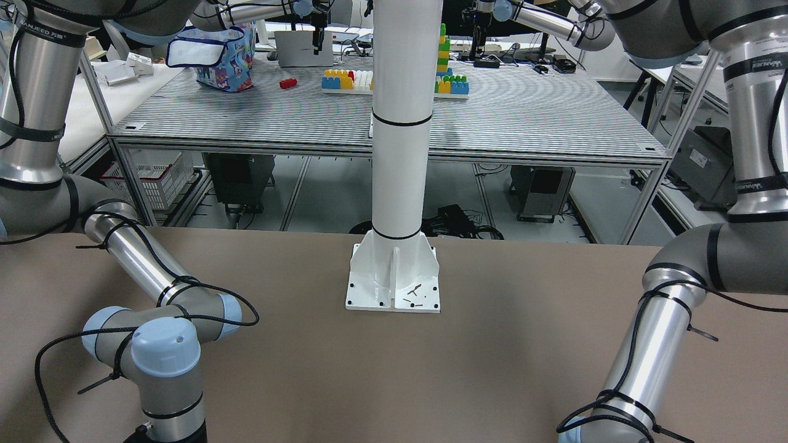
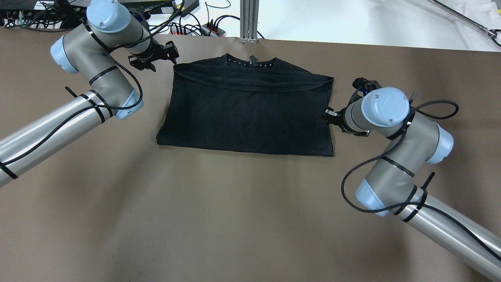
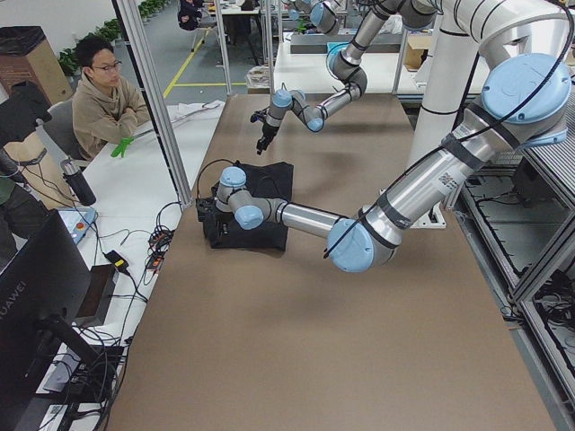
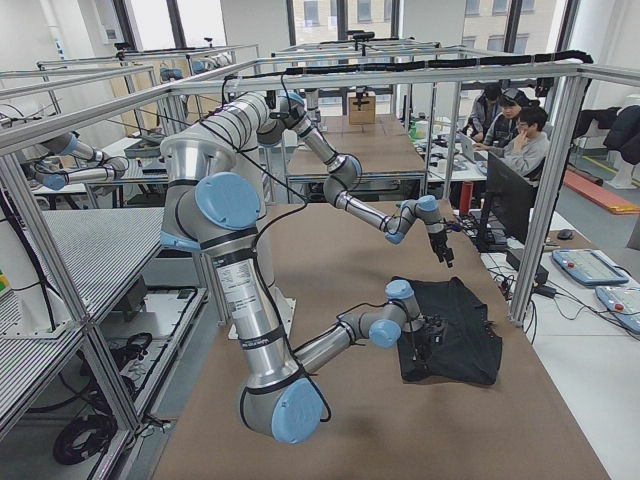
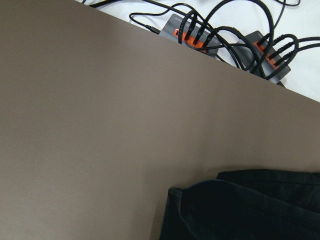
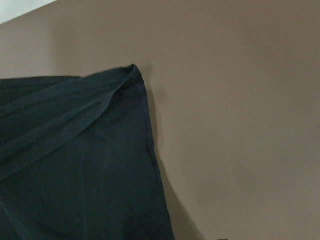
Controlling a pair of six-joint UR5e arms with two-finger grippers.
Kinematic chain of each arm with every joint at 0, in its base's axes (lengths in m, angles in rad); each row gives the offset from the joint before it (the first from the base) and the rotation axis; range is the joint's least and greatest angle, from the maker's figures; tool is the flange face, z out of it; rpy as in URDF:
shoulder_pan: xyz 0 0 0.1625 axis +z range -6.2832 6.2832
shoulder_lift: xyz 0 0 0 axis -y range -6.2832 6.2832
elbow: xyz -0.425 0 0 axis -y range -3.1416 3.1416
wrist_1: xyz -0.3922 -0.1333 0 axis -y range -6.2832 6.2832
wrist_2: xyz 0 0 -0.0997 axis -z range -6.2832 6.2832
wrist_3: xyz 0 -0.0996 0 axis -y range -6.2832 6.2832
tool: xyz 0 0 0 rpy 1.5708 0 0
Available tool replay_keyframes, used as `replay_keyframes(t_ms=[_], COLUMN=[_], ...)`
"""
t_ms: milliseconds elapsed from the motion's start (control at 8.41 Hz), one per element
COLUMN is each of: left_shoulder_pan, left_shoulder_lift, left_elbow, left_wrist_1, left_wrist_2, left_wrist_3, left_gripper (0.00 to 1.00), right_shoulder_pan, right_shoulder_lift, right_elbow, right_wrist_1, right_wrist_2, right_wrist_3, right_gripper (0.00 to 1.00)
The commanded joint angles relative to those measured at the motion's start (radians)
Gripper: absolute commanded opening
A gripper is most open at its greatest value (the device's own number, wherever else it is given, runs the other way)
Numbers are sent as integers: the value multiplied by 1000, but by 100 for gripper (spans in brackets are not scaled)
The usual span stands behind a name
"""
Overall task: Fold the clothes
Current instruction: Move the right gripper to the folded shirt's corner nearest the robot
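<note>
Overhead exterior, left pincer (image 2: 158,56), right pincer (image 2: 332,116) flanking garment (image 2: 246,113)

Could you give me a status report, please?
Left gripper clear of shirt, far corner; right gripper at its side edge; jaws unclear. Shirt folded flat. Nothing on it.

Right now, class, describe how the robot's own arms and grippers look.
The left arm and right arm are silver tubes with grey joints and pale blue caps. A black cable loops along each, held by black ties. The left gripper and right gripper are black.
</note>
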Motion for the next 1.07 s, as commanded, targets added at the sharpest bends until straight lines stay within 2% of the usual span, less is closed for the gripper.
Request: replay_keyframes(t_ms=[0, 238, 357, 476, 595, 714, 951], left_shoulder_pan=[1, 17, 18, 18, 18, 18, 20], left_shoulder_lift=[12, 23, 26, 26, 26, 33, 38], left_elbow=[-24, -41, -50, -53, -53, -53, -53], left_wrist_1=[1, 1, 1, 1, 1, 1, 0], left_wrist_2=[9, 38, 41, 46, 46, 46, 44], left_wrist_3=[-16, -22, -22, -24, -27, -27, -24], left_gripper=[78, 78, 78, 78, 78, 78, 78], right_shoulder_pan=[-79, -112, -112, -113, -115, -120, -120], right_shoulder_lift=[-84, -101, -98, -98, -97, -93, -84], right_elbow=[40, 36, 36, 32, 32, 31, 29], right_wrist_1=[33, 40, 41, 41, 41, 41, 40], right_wrist_2=[-18, -20, -20, -21, -21, -23, -23], right_wrist_3=[50, 39, 39, 40, 42, 42, 48], right_gripper=[66, 65, 58, 39, 6, 0, 0])
